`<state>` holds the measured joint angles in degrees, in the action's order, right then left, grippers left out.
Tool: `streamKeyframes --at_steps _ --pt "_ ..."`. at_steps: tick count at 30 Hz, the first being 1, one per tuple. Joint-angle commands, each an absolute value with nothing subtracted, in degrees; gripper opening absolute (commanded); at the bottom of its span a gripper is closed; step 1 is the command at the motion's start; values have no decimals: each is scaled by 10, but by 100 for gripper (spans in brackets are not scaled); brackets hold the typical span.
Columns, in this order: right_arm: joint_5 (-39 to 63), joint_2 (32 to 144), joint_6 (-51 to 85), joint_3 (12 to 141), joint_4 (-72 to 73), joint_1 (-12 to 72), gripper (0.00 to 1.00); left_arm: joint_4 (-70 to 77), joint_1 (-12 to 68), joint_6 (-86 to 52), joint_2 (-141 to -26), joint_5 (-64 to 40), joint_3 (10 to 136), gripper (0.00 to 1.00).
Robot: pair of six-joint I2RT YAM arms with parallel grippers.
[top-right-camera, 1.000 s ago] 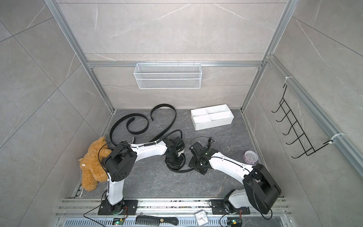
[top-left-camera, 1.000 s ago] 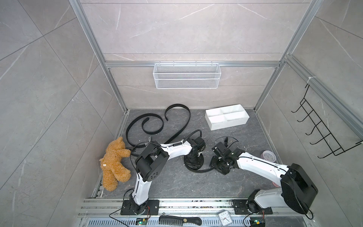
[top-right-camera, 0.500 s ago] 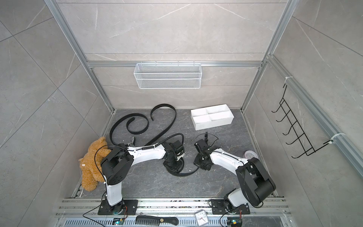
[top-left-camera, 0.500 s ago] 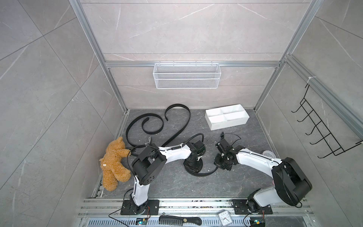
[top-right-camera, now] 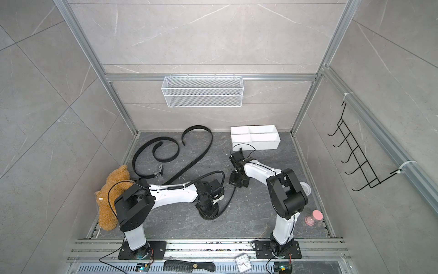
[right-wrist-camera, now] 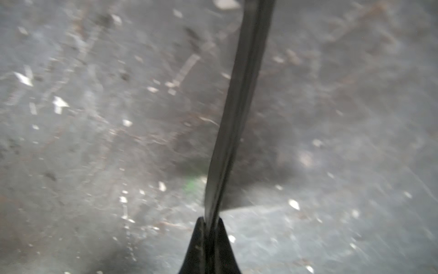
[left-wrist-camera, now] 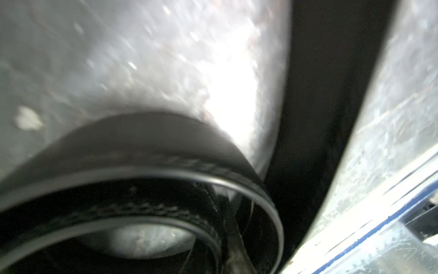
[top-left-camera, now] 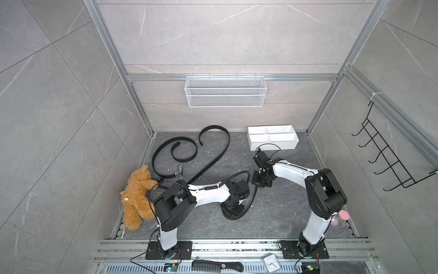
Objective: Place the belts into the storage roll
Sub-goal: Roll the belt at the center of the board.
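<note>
The storage roll (top-left-camera: 272, 145), a white tray of four empty compartments, lies flat on the surface. Well to its left lie a black spiral belt (top-left-camera: 154, 159), with a buckle at its outer end, and, nearer the tray, a hooked belt (top-left-camera: 213, 128). In front of the tray the coiled belt (left-wrist-camera: 142, 151) stands on edge, its tail pinched in the right hand (right-wrist-camera: 209, 223).

Bare floor (top-left-camera: 237, 151) separates the sprawling loose belts (top-left-camera: 214, 128) from the storage roll (top-left-camera: 272, 144).

Right gripper (right-wrist-camera: 211, 220) clamped onto belt (right-wrist-camera: 239, 95), drew back toward storage roll (top-left-camera: 272, 145).
</note>
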<state>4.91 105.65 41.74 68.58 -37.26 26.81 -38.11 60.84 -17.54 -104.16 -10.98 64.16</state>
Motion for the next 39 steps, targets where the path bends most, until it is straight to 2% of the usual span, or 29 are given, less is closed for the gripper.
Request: streamKeyframes --at_steps 1,8,17,22,23,25,28,31,33,39 --pt "63 1088 405 731 -365 284 0 -390 631 -172 -1023 -111 613 0" --pt "125 1113 426 774 -354 331 0 -340 645 -185 -993 -77 574 0" --pt "222 1193 375 898 -384 382 0 -321 646 -182 -996 -77 564 0" --pt "207 1227 332 935 -438 391 0 -326 650 -172 -1014 -86 590 0" --pt "185 1228 321 940 -457 391 4 -328 651 -171 -1020 -89 597 0" --pt "140 1222 305 947 -492 386 20 -328 650 -171 -1031 -99 609 0" --pt "99 1189 300 932 -510 362 37 -329 650 -171 -1046 -107 628 0" --pt "87 1147 296 909 -511 326 49 -326 650 -173 -1055 -113 636 0" --pt "85 1124 286 900 -518 306 56 -323 650 -175 -1057 -115 633 0" --pt "65 1060 261 862 -548 269 65 -308 650 -191 -1053 -132 629 0"
